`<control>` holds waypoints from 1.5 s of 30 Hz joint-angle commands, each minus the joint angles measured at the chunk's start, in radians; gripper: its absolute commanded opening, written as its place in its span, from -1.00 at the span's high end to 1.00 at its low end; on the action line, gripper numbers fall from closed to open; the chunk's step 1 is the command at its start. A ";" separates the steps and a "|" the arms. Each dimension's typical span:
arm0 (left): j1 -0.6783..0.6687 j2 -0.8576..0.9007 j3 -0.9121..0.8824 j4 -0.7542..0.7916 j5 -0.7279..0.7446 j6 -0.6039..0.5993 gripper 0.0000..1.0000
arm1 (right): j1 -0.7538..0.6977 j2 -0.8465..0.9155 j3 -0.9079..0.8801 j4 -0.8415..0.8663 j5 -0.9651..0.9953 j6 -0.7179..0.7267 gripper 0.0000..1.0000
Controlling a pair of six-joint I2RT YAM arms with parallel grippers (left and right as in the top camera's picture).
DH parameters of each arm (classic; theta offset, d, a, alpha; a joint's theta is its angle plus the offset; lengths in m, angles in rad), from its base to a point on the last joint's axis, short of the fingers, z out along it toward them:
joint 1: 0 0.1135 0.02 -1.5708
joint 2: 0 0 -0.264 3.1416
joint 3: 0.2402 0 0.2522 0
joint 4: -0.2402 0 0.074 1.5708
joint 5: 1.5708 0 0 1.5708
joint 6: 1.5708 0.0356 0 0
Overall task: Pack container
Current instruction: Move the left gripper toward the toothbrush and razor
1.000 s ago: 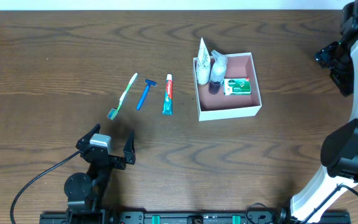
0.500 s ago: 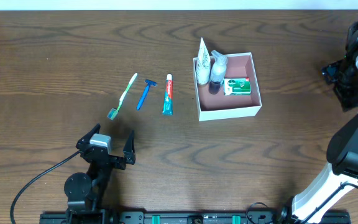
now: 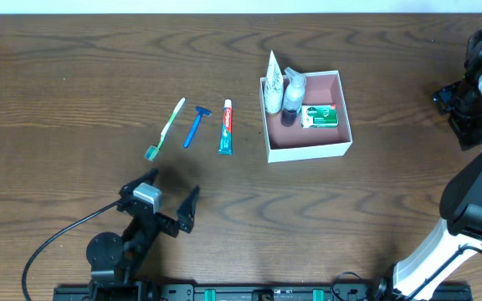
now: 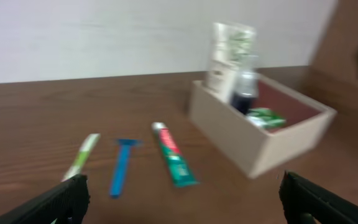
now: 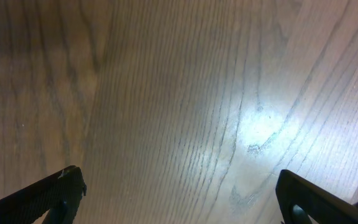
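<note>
The container (image 3: 308, 149), a square white box with a dusty-pink inside, sits right of centre. It holds a white tube, a small bottle and a green-and-white soap packet (image 3: 320, 116). Left of it on the table lie a toothpaste tube (image 3: 226, 126), a blue razor (image 3: 195, 125) and a green-and-white toothbrush (image 3: 166, 127). My left gripper (image 3: 162, 205) is open and empty near the front edge, below the toothbrush. Its wrist view shows the container (image 4: 272, 149), toothpaste (image 4: 174, 162), razor (image 4: 122, 169) and toothbrush (image 4: 82, 155) ahead, blurred. My right gripper (image 3: 452, 100) is open and empty at the far right, over bare wood (image 5: 179, 112).
The dark wood table (image 3: 74, 67) carries nothing else. A black cable (image 3: 48, 247) runs from the left arm's base at the front. The right arm's white links (image 3: 475, 201) stand along the right edge.
My left gripper has swung to the right and turned toward the items and container. My right gripper has shifted slightly toward the front and come down.
</note>
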State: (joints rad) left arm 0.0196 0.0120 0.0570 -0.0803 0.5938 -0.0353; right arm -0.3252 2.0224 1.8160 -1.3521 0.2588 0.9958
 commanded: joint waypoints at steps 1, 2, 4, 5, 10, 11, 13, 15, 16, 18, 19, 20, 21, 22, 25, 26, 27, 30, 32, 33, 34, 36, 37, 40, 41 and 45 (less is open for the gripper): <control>0.006 0.030 0.051 -0.046 0.129 -0.053 -0.96 | -0.003 0.005 0.000 0.000 0.014 0.021 -0.99; 0.006 0.053 0.084 -0.064 0.128 -0.052 -0.96 | -0.003 0.005 0.000 0.000 0.014 0.021 -0.99; 0.006 0.122 0.161 -0.098 0.128 -0.043 -0.96 | -0.003 0.005 0.000 0.000 0.014 0.021 -0.99; 0.006 0.160 0.200 -0.118 0.129 -0.038 -0.96 | -0.003 0.005 0.000 0.000 0.014 0.021 -0.98; 0.006 0.383 0.410 -0.211 0.129 0.023 -0.96 | -0.003 0.005 0.000 0.000 0.014 0.021 -0.98; 0.006 0.415 0.433 -0.208 0.129 0.023 -0.96 | -0.003 0.005 0.000 0.000 0.014 0.021 -0.98; 0.006 0.472 0.454 -0.172 0.153 -0.017 -0.96 | -0.003 0.005 0.000 0.000 0.014 0.021 -0.98; 0.006 0.508 0.456 -0.100 0.237 -0.026 -0.96 | -0.003 0.005 0.000 0.000 0.014 0.021 -0.98; 0.006 0.523 0.464 -0.088 0.262 -0.026 -0.96 | -0.003 0.005 0.000 0.000 0.014 0.021 -0.98; -0.002 0.563 0.510 -0.127 0.237 -0.031 -0.96 | -0.003 0.005 0.000 0.000 0.014 0.021 -0.99; -0.011 0.587 0.548 -0.179 0.184 -0.030 -0.96 | -0.003 0.005 0.000 0.000 0.014 0.021 -0.98; -0.022 0.612 0.590 -0.241 0.113 -0.029 -0.96 | -0.003 0.005 0.000 0.000 0.014 0.021 -0.99; -0.042 0.655 0.658 -0.345 0.000 -0.014 -0.96 | -0.003 0.005 0.000 0.000 0.014 0.021 -0.99; -0.062 0.698 0.719 -0.431 -0.085 0.012 -0.96 | -0.003 0.005 0.000 0.000 0.014 0.021 -0.99; -0.135 0.868 0.926 -0.682 -0.313 0.055 -0.96 | -0.003 0.005 0.000 0.000 0.014 0.021 -0.98; -0.162 0.938 1.000 -0.755 -0.364 0.055 -0.96 | -0.003 0.005 0.000 0.000 0.014 0.021 -0.98; -0.183 0.999 1.061 -0.805 -0.389 0.055 -0.96 | -0.003 0.005 0.000 0.000 0.014 0.021 -0.98; -0.242 1.194 1.231 -0.902 -0.404 0.062 -0.96 | -0.003 0.005 0.000 0.000 0.014 0.021 -0.98; -0.258 1.304 1.300 -0.904 -0.403 0.061 -0.96 | -0.003 0.005 0.000 0.000 0.014 0.021 -0.98; -0.262 1.344 1.318 -0.892 -0.402 0.061 -0.96 | -0.003 0.005 0.000 0.000 0.014 0.021 -0.99; -0.262 1.379 1.326 -0.870 -0.399 0.061 -0.96 | -0.003 0.005 0.000 0.000 0.014 0.021 -0.99; -0.262 1.441 1.327 -0.818 -0.393 0.036 -0.96 | -0.003 0.005 0.000 0.000 0.014 0.021 -0.98; -0.262 1.467 1.327 -0.805 -0.393 0.009 -0.96 | -0.003 0.005 0.000 0.000 0.014 0.021 -0.98; -0.264 1.550 1.327 -0.786 -0.392 -0.030 -0.96 | -0.003 0.005 0.000 0.000 0.014 0.021 -0.98; -0.268 1.572 1.327 -0.778 -0.394 -0.028 -0.96 | -0.003 0.005 0.000 0.000 0.014 0.021 -0.98; -0.307 1.671 1.327 -0.776 -0.457 -0.039 -0.96 | -0.003 0.005 0.000 0.000 0.014 0.021 -0.99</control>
State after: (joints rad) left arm -0.2565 1.6306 1.3693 -0.8555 0.2008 -0.0422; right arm -0.3252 2.0224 1.8141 -1.3499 0.2584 1.0008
